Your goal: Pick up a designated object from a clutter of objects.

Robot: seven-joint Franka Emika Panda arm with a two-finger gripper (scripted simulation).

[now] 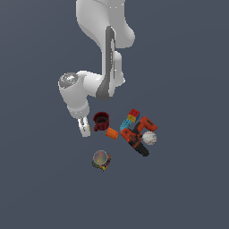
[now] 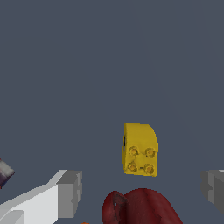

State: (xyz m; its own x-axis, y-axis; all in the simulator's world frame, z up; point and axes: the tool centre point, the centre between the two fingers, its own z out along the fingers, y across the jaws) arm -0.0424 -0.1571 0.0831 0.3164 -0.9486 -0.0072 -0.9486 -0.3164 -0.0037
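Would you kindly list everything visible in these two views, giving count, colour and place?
yellow brick: one, yellow, four studs, between the open claw fingers
cup: one, dark red, beside the claw
cylinder: one, orange, next to the cup
toy bricks: a stack, multicoloured, above the drill
drill: one, orange-black
baseball: one, white, against the drill
ball on cube: one, clear, apart, nearest the camera
claw: one, white, open

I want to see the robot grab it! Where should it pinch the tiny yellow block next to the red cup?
Probably across the yellow block's two flat opposite sides, coming down from above. Its studded face and rounded edge give poorer hold, while the flat sides suit the pads. The open gripper already has one finger on each side; the red cup sits close, so keep the fingers clear of it.
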